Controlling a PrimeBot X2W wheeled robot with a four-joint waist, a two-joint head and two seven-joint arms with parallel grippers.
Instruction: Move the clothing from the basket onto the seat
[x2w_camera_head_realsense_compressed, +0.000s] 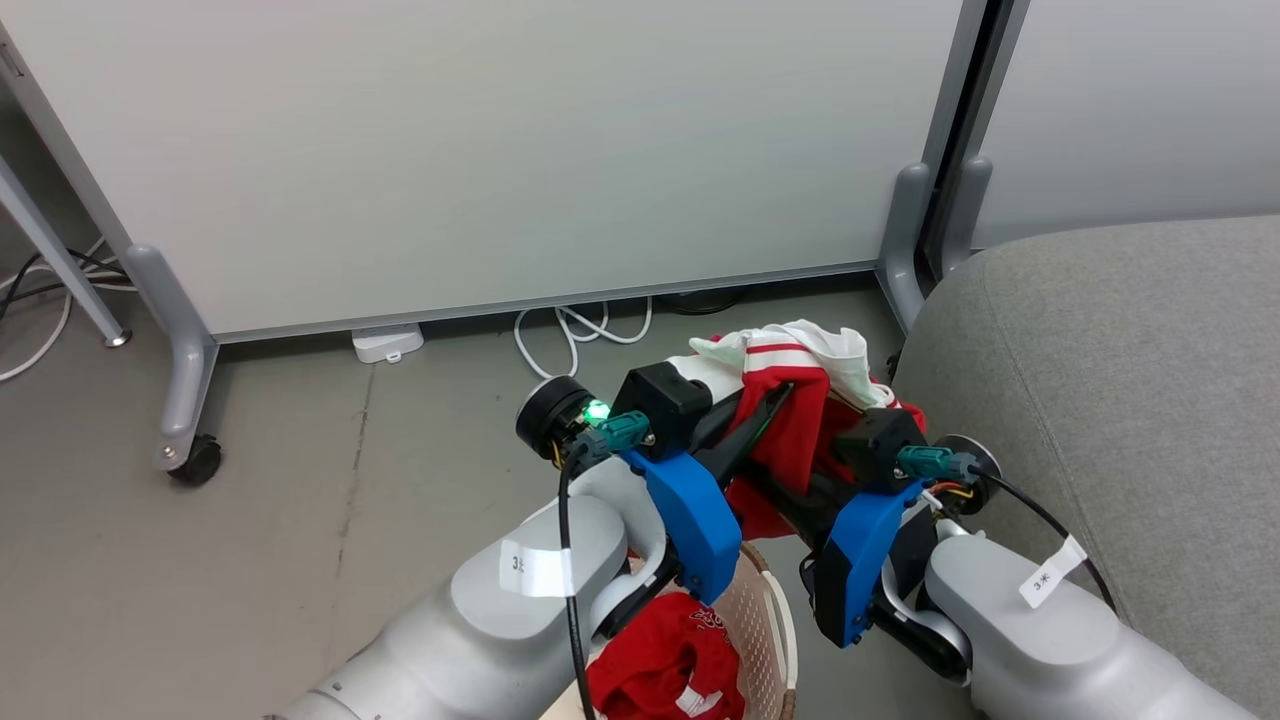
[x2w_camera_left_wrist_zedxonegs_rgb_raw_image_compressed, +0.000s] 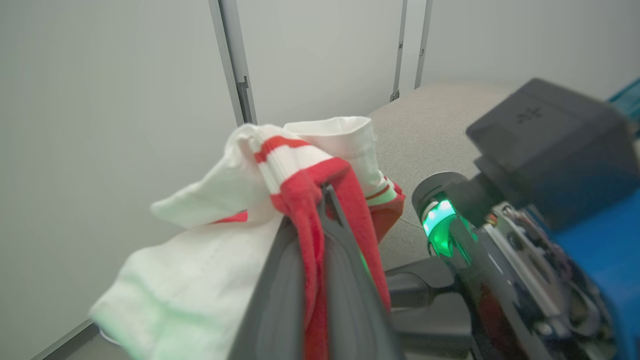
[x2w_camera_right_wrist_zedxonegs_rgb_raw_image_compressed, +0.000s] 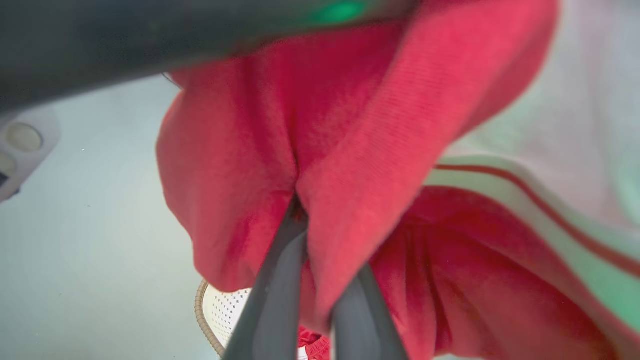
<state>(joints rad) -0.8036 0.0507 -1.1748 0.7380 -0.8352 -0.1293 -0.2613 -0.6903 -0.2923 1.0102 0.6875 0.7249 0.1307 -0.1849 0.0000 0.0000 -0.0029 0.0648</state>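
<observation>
Leave the second garment (x2w_camera_head_realsense_compressed: 650, 670) in the basket (x2w_camera_head_realsense_compressed: 765, 615) for now. With left gripper (x2w_camera_left_wrist_zedxonegs_rgb_raw_image_compressed: 324, 200) and right gripper (x2w_camera_right_wrist_zedxonegs_rgb_raw_image_compressed: 300, 210) both pinched on the lifted garment (x2w_camera_head_realsense_compressed: 800, 430), raise clear of the basket, swing over the seat (x2w_camera_head_realsense_compressed: 1100, 400), lower before releasing.

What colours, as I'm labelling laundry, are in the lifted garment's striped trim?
The striped trim is white with red bands, clearest in left wrist view.

The left forearm tag (x2w_camera_head_realsense_compressed: 536, 568) and right forearm tag (x2w_camera_head_realsense_compressed: 1047, 578) each show "3".
</observation>
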